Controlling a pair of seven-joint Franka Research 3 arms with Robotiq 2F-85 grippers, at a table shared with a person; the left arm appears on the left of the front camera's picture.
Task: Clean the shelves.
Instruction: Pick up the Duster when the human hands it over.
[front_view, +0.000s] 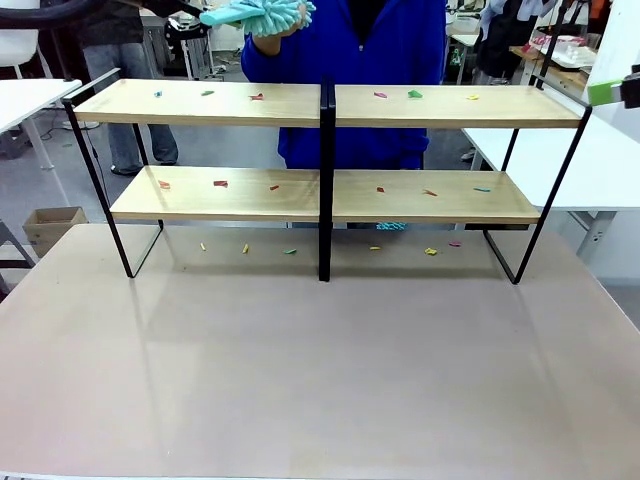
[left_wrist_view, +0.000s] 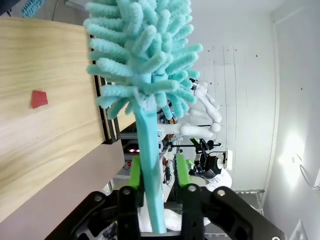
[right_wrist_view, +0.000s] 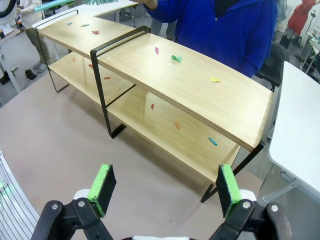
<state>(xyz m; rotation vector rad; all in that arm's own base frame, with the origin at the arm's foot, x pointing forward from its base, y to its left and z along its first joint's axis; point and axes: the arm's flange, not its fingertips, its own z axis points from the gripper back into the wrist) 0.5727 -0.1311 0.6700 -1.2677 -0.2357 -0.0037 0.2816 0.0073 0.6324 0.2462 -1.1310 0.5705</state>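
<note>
Shelves (front_view: 327, 150) are standing on the far half of the desk (front_view: 320, 380), long side toward the robot, with two wood boards on a black frame. Coloured paper scraps (front_view: 414, 94) are lying along both boards, and more are lying on the desk beneath the lower board.

Left gripper (left_wrist_view: 158, 175) — fingers are clamping the handle of a teal duster (left_wrist_view: 145, 55), its fluffy head pointing away from the wrist, with a wood board running alongside. In the front view the duster is hanging high above the shelves' left half. A person (front_view: 345, 100) in blue is standing behind, and their hand seems to be touching the head, though that is hard to tell.

Right gripper (right_wrist_view: 165, 192) — fingers are standing wide apart, holding nothing, over the desk near the shelves' right end.
</note>
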